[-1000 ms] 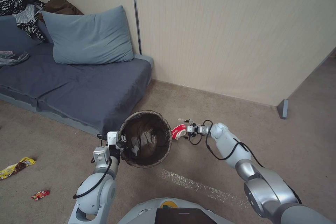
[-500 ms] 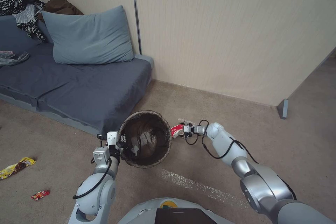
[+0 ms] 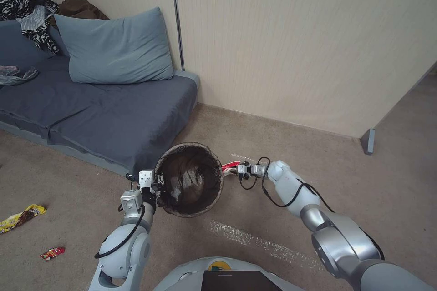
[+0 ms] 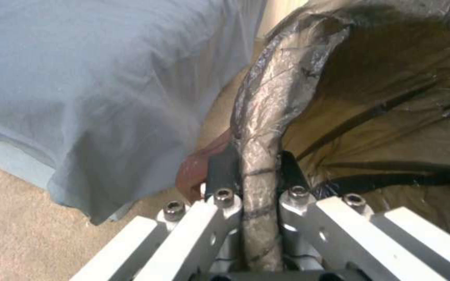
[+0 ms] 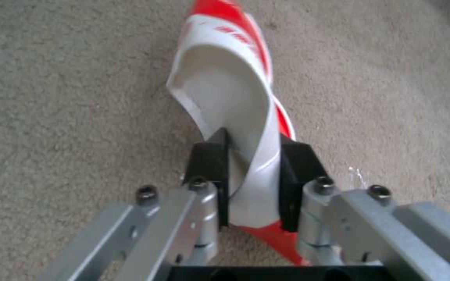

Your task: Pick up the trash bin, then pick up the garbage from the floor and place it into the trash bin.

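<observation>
The trash bin [image 3: 190, 180], round with a dark bag liner over its rim, hangs above the carpet in front of the sofa. My left gripper [image 3: 159, 188] is shut on its near-left rim; the left wrist view shows the lined rim [image 4: 266, 117] pinched between the black fingers [image 4: 222, 169]. A squashed red-and-white paper cup [image 5: 235, 89], one piece of the garbage, is clamped in my right gripper [image 5: 251, 171]. In the head view that cup [image 3: 229, 166] sits just beside the bin's right rim, held by the right gripper [image 3: 235, 169].
A grey sofa [image 3: 91, 113] with a blue pillow [image 3: 114, 47] stands behind the bin. A yellow wrapper [image 3: 20, 216] and a red wrapper [image 3: 51, 253] lie on the carpet at the left. The wall [image 3: 296, 45] runs behind, with a tape strip [image 3: 255, 240] on the floor.
My right gripper has moved a little leftward and closed on the paper cup beside the bin's right rim. The left gripper and the bin have hardly moved.
</observation>
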{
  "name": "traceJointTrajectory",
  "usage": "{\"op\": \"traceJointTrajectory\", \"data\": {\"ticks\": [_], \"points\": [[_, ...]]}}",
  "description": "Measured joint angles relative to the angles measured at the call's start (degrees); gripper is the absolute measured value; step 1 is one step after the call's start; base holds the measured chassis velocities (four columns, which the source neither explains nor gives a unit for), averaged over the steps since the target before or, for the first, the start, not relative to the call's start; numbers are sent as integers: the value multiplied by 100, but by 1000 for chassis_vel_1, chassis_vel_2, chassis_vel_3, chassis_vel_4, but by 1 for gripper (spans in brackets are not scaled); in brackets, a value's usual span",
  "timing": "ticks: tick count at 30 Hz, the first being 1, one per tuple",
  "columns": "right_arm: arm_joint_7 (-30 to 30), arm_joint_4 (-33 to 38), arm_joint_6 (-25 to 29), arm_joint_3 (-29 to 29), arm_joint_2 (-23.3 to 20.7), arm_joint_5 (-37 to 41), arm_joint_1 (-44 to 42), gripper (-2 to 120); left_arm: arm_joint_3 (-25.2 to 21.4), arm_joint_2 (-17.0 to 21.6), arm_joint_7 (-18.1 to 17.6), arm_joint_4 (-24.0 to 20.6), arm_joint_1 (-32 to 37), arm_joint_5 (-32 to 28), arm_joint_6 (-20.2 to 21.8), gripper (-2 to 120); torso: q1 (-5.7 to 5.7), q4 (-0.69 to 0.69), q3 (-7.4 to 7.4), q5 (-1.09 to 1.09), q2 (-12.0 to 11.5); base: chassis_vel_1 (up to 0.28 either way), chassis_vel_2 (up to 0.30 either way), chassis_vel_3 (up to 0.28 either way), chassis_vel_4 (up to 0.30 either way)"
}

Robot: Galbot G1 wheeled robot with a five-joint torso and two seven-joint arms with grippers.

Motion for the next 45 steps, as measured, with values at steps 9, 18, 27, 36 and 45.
{"op": "traceJointTrajectory", "data": {"ticks": [9, 18, 27, 36, 45], "points": [[23, 50, 5, 63, -82, 64, -53, 10, 30, 8, 1, 56, -31, -1, 4, 2, 0, -1, 0, 0, 0, 0, 0, 0, 0], [55, 258, 9, 232, -122, 210, -178, 10, 33, 30, 3, 61, -36, -2, 13, 2, 0, 0, 0, -1, 0, 0, 0, 0, 0], [691, 1281, -17, 581, -280, 1483, -777, 10, 26, 52, 8, 126, -62, -17, 18, 2, 0, -1, 0, -1, 0, 0, 0, 0, 0], [1705, 3220, -125, 778, -408, 2882, -1744, 10, 4, 121, 11, 181, -98, -86, 17, 2, 0, -2, 0, -1, 0, 0, 0, 0, 0], [1717, 5429, -607, 764, -563, 4910, -2561, 10, 4, 130, 12, 156, -91, -101, 32, 2, 0, -1, 0, -2, 0, 0, 0, 0, 0]]}}
